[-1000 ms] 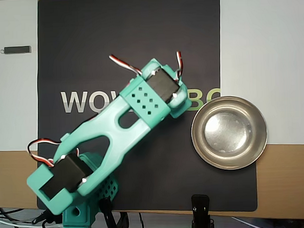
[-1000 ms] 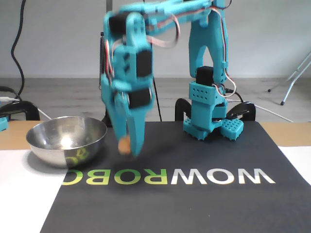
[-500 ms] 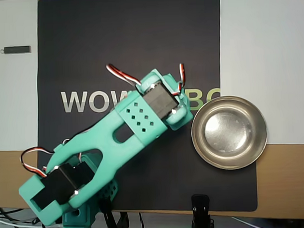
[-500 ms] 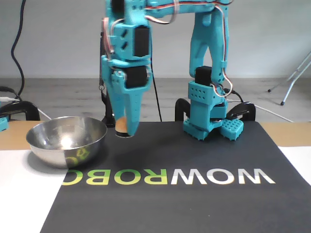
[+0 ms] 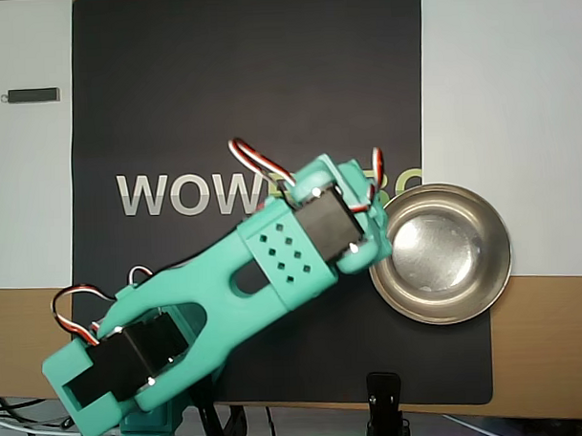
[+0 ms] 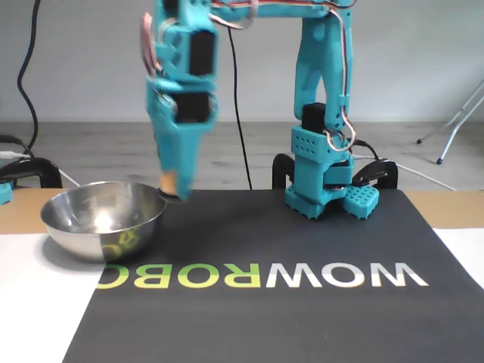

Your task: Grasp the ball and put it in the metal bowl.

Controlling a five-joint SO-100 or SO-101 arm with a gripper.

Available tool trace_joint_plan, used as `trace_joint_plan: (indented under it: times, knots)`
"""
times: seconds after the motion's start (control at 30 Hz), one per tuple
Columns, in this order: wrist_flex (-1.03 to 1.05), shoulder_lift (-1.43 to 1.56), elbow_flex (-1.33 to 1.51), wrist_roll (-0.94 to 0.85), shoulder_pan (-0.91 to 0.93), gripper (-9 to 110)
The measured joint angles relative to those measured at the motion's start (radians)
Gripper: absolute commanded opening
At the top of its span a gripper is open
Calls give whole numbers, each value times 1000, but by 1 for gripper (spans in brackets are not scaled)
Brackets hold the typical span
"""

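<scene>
Since the earlier pictures the arm [image 5: 264, 276] has swung toward the bowl, carrying its tip from over the dark mat to the bowl's near rim. Worktop [image 5: 544, 343]: pale wood with white sheets, under a black lettered mat [image 5: 172, 88]. Arm: teal, reaching out from its base [image 6: 325, 189]; in the overhead view its wrist hides the tip and just overlaps the bowl's left rim. Metal bowl [image 5: 465, 269]: shiny, empty, upright, lying partly on the mat's edge and partly on the white sheet; in the fixed view it stands at lower left [image 6: 91, 227]. Pincer [image 6: 172, 189]: pointing down, clenched on the ball, its tip level with the bowl's right rim in the fixed view. Ball [image 6: 168, 181]: peach-orange, seen only as a sliver between the jaws, held clear of the mat and, by my reading, over the rim, not the hollow. Handling note: the carry seems nearly done; best to go further over the bowl's middle before letting go, keep the tip above the rim so it does not knock the bowl, and release low, since a smooth ball may bounce out of a shallow steel dish.
</scene>
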Motion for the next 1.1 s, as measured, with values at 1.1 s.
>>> trace_joint_plan:
  times: [1.1]
  knots:
    - [0, -225, -209, 0, 225, 22]
